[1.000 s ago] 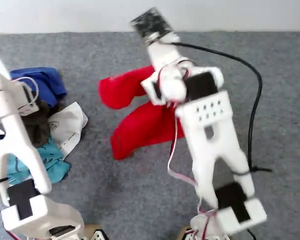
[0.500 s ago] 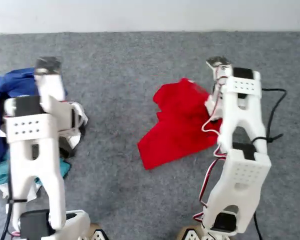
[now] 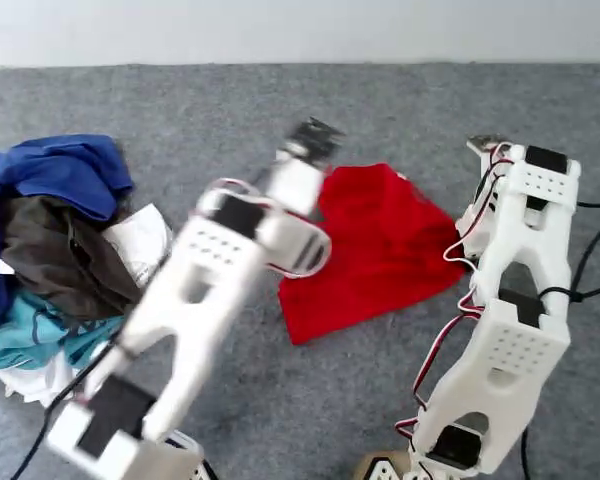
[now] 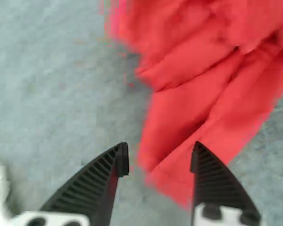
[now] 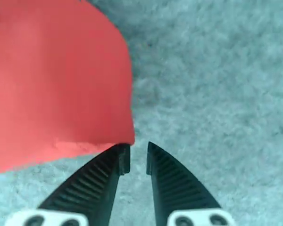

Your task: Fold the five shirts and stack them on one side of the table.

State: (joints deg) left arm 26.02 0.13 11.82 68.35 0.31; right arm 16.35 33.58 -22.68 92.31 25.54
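Moved since half a second ago: the left arm, then upright over the heap at the table's left side, now slants across to the middle. The right arm has shifted a little farther right, and the red shirt lies spread somewhat wider.

1. Left tool (image 3: 308, 145) (image 4: 158, 157): blurred in the high view, at the red shirt's far left edge. The wrist view shows its jaws released and wide apart. They grip nothing, and red cloth lies below and between them.

2. Right tool (image 3: 485, 148) (image 5: 137, 153): at the right side of the table, just beside the red shirt's right edge. Its jaws are parted by a narrow gap with no cloth in it. One fingertip sits at the shirt's corner.

3. Red shirt (image 3: 375, 250) (image 4: 212, 80) (image 5: 52, 80): lying on the table between the two arms, right of centre. It is rumpled rather than folded, with creases showing in the left wrist view.

4. Heap of shirts at the table's left side, unfolded and overlapping:
   - blue shirt (image 3: 65, 170), farthest back;
   - dark brown shirt (image 3: 60, 255), lying on the blue one;
   - white shirt (image 3: 140, 240), at the heap's right edge;
   - teal shirt (image 3: 25, 340), nearest the front.

5. Table (image 3: 230, 100): grey, with a carpet-like surface.
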